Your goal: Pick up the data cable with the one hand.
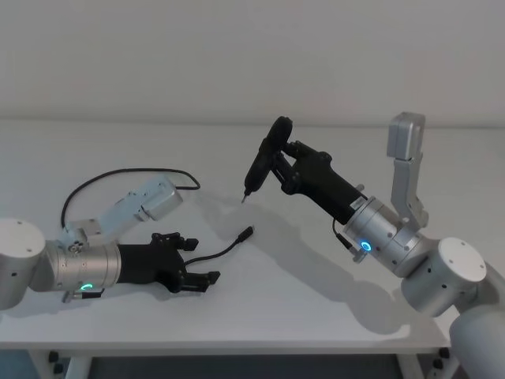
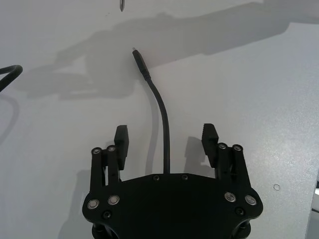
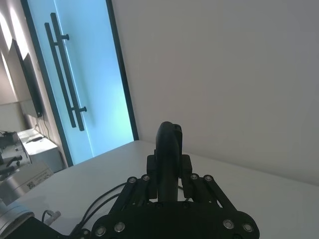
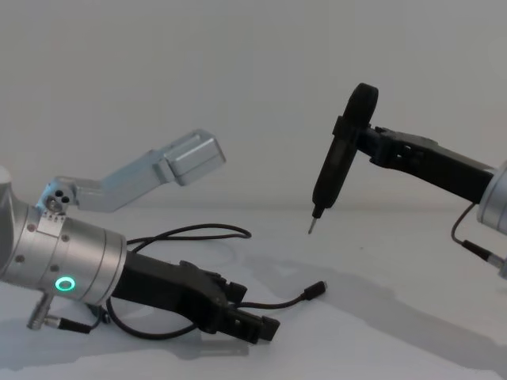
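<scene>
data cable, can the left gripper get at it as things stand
Probably yes: the left gripper lies open with the data cable between its fingers; right gripper holds a black tool clear above.

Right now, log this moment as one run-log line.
phase: pre-grasp | left gripper: open, low on table, straddling data cable | data cable: lying on table, ungrasped | right gripper: raised, shut on black pointed tool

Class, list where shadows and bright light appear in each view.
Head view: the right gripper and its black tool throw a soft shadow across the table. Left wrist view: a shadow band reaches the plug end of the data cable. Right wrist view: a glass door glows bright.
</scene>
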